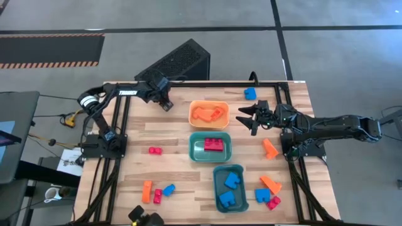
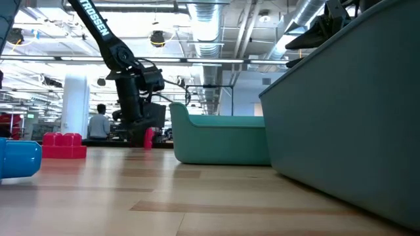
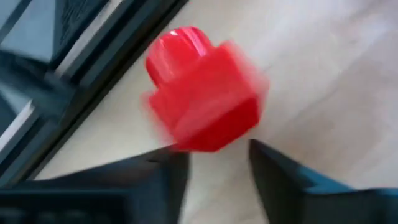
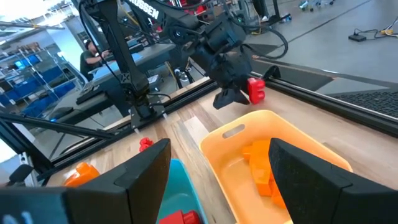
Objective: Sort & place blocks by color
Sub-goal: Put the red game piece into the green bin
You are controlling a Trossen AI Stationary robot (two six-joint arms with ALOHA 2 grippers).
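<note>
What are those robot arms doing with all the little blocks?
They sort blocks by color into bins. The left claw is at the table's far edge with a red block at its fingertips. The right claw waits open beside the orange bin. More blocks lie loose on the table.

A blurred red block (image 3: pixel 202 90) sits in the upper middle of the left wrist view; the left gripper (image 3: pixel 217 165) fingers are cut off at six o'clock.

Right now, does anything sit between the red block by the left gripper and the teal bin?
Nothing visible blocks it. The red block at the left gripper has bare table toward the teal bin; the orange bin sits just beside that path.
</note>
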